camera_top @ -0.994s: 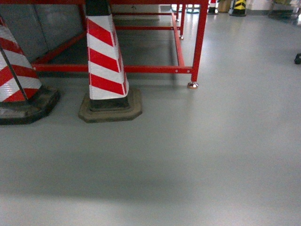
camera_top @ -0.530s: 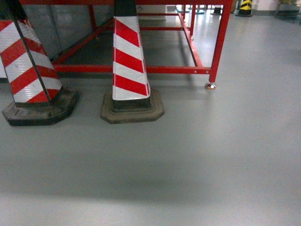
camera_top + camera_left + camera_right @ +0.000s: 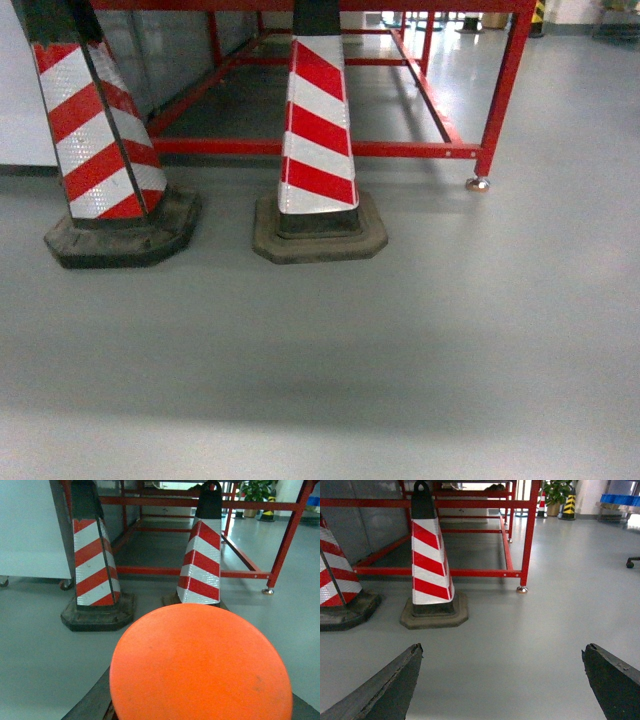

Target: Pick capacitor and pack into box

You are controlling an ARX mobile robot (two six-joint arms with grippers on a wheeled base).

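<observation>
The capacitor (image 3: 200, 665) fills the lower half of the left wrist view as a bright orange round top. My left gripper (image 3: 200, 707) is shut on it, and only dark edges of its fingers (image 3: 92, 702) show at the capacitor's sides. In the right wrist view my right gripper (image 3: 502, 647) is open wide above the grey floor, with nothing between its dark fingertips (image 3: 412, 655). Neither gripper shows in the head view. The box is out of view in every frame.
Two red-and-white striped cones (image 3: 318, 130) (image 3: 100, 130) stand on the grey floor in front of a red metal frame (image 3: 500, 90) with a levelling foot (image 3: 478, 184). A white cabinet on casters (image 3: 30, 530) is at the left. Open floor lies near me.
In the head view the cones and the red frame have slid steadily to the right, so the camera has swung left. The left cone has come further into view.
</observation>
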